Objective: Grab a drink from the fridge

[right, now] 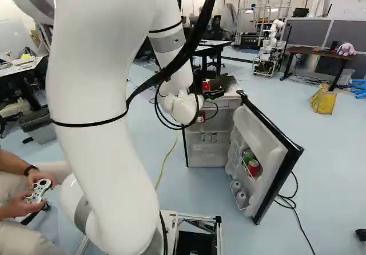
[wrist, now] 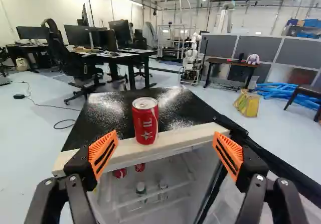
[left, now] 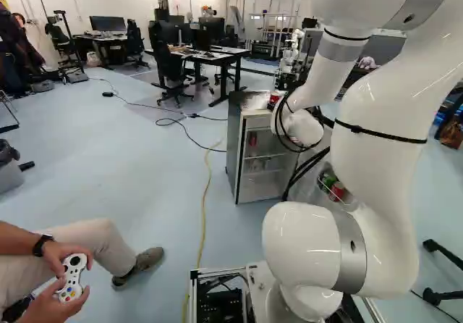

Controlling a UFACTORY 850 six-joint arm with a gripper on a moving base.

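The gripper (wrist: 166, 156) is held wide open, with nothing gripped between its orange pads (wrist: 104, 153). In the base views its fingers cannot be made out clearly, being largely covered by the last joints of the white arm (right: 117, 118).

A red can (wrist: 145, 121) is stood upright on the dark top of the fridge (wrist: 174, 103), at the near edge, ahead of the gap between the fingers and apart from both. In the left base view it is partly covered by the arm and cables.

The fridge door (right: 266, 152) is swung open to the right. Inside, two more red cans (wrist: 120, 173) are partly hidden under the pale front edge of the top. On a lower shelf, two small containers (wrist: 141, 188) are seen too faintly for their kind to be told. In the door rack, a green can (right: 247, 156) is set beside a door-side red can (right: 253, 167), both partly hidden by the rack; below them two pale cans (right: 241, 198) are held. Much of the door is covered by the arm in the left base view.

Farther off, desks (wrist: 118, 56) are placed to the left, and another robot (wrist: 191, 63) is seen beyond the fridge. To the right, a yellow bag (wrist: 247, 103) is laid on the floor, and a far desk (wrist: 233, 62) is topped by a plush toy (wrist: 252, 59).
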